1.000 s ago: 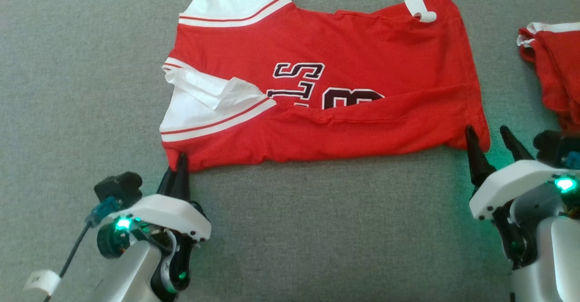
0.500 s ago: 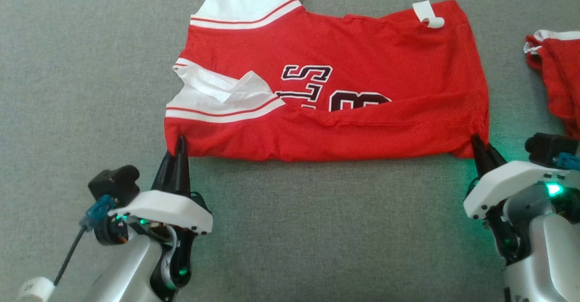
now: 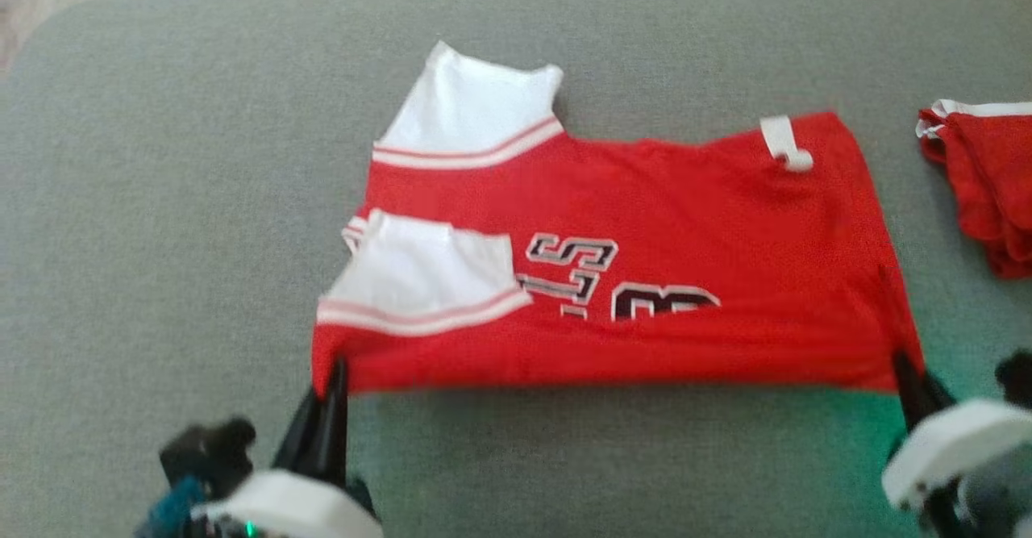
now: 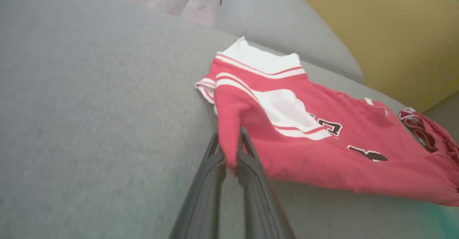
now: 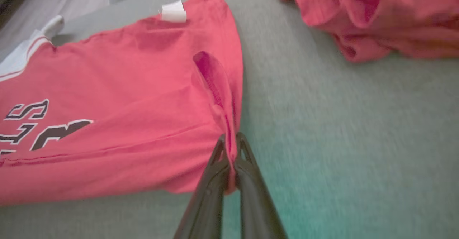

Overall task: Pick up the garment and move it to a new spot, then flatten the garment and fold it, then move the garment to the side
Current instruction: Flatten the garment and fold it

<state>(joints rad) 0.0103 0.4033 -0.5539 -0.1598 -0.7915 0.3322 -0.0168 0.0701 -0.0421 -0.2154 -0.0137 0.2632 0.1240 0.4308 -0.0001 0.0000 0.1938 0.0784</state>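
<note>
Red jersey with white sleeves [image 3: 645, 223], held at 2 near corners on grey fabric cushion [image 3: 161, 199].
The sleeve-side corner is clamped by the left gripper [image 3: 337, 367], the hem-side corner by the right gripper [image 5: 230, 137].

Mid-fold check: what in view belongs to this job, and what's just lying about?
Job: red jersey; left gripper, shut on its near left corner; right gripper, shut on its near right corner.
Lying about: crumpled red garment at far right; yellow cushion behind.
</note>
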